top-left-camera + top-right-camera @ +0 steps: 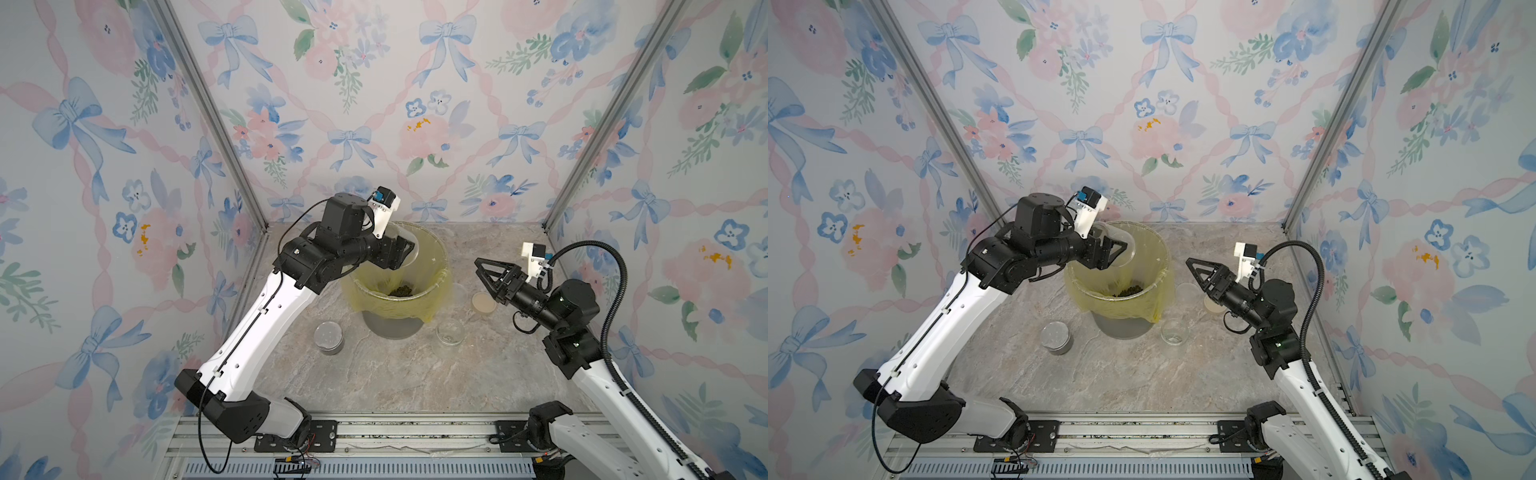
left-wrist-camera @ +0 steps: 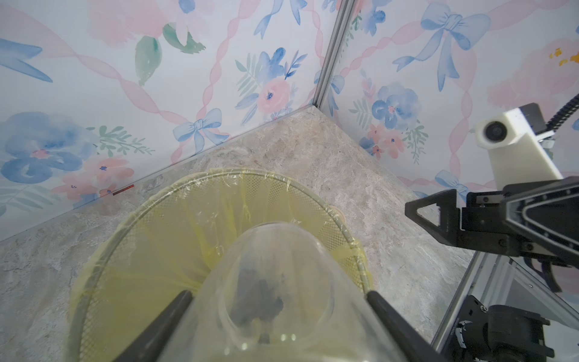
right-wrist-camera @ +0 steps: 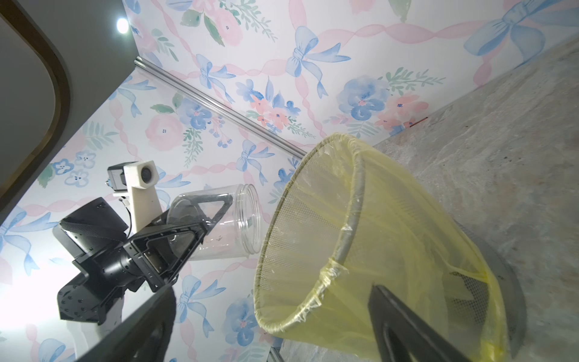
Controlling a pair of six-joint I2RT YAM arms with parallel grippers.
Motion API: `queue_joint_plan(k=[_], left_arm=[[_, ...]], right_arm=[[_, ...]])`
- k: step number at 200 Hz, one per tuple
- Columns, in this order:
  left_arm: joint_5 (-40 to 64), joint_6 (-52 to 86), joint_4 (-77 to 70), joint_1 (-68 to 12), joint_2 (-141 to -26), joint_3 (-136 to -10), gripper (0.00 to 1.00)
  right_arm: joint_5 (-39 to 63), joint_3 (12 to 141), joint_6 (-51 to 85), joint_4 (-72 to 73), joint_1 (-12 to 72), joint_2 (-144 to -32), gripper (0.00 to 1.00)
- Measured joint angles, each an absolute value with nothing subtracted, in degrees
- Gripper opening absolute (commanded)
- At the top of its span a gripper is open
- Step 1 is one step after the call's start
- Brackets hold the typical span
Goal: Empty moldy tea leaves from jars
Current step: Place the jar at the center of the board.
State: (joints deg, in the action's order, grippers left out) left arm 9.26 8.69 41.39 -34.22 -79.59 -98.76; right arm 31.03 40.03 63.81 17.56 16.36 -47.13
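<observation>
My left gripper (image 1: 400,250) (image 2: 279,294) is shut on a clear jar (image 1: 409,243) (image 1: 1124,245) (image 2: 275,250) (image 3: 232,219), held tipped with its mouth over the yellow-lined bin (image 1: 441,266) (image 1: 1163,266) (image 2: 156,200) (image 3: 354,203). Only a few specks show inside this jar. Moldy tea leaves (image 1: 401,291) (image 1: 1128,291) lie as a dark clump in the bin's bottom. A second jar (image 1: 328,337) (image 1: 1056,337), dark at its base, stands front left of the bin. A third, clear jar (image 1: 450,331) (image 1: 1173,331) stands front right. My right gripper (image 1: 482,266) (image 1: 1194,266) (image 3: 272,290) hovers open and empty, right of the bin.
A flat tan round lid (image 1: 484,302) (image 1: 1212,305) lies on the marble tabletop under my right gripper. A clear round piece (image 1: 459,291) (image 1: 1185,289) lies beside it. Floral walls close in the back and both sides.
</observation>
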Motion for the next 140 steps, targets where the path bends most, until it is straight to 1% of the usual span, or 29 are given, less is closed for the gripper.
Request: queue_joint_plan(k=[28, 55, 77, 101, 140], left_arm=[[7.51, 8.93, 30.41, -35.22, -70.11, -86.48, 0.49], [6.17, 9.63, 14.28, -36.25, -58.54, -71.46, 0.5], [5.39, 9.91, 1.43, -36.75, -52.62, -62.41, 0.5], [4.43, 10.57, -10.61, -37.36, -51.0, -56.75, 0.49], [2.87, 10.74, -28.03, -40.49, -53.47, -51.24, 0.47]], right_arm=[[30.65, 40.03, 65.65, 19.09, 16.73, -45.56, 0.97], [30.26, 40.05, 68.03, 20.58, 17.37, -45.56, 0.96], [29.98, 40.23, 69.58, 21.04, 18.24, -45.87, 0.96], [29.93, 41.34, 70.61, 21.34, 19.62, -46.52, 0.97], [29.69, 44.75, 72.53, 23.7, 22.68, -48.69, 0.97]])
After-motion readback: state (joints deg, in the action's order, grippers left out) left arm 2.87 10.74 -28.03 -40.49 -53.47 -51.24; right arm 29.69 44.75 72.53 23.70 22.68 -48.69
